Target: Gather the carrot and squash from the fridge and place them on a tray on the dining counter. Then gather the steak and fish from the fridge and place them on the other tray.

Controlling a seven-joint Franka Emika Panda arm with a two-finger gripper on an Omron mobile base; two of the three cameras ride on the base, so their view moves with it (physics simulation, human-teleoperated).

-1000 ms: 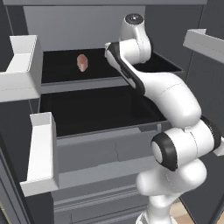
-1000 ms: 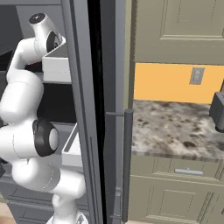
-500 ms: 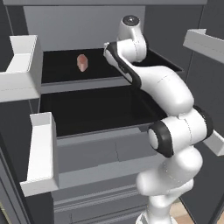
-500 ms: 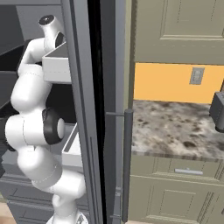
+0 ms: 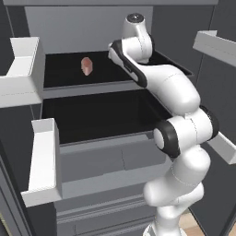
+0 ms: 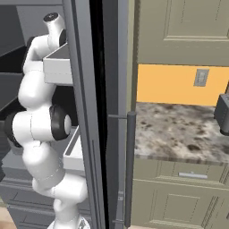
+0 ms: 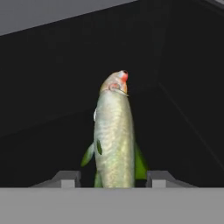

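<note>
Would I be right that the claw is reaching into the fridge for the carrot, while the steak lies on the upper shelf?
Not quite: the hand view shows the fish between the claw fingertips, not a carrot. The steak does lie on the upper shelf.

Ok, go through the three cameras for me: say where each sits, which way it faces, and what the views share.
Left base view: behind the arm to its left, facing forward and down into the open fridge; the steak lies on the upper shelf, the arm reaching in beside it.
Right base view: behind the arm to its right, facing the fridge door's edge and the stone counter; the arm rises at left.
Hand view: on the hand, looking along the pincer at the fish between its fingertips.
Shared: both base views show the arm inside the fridge.
</note>
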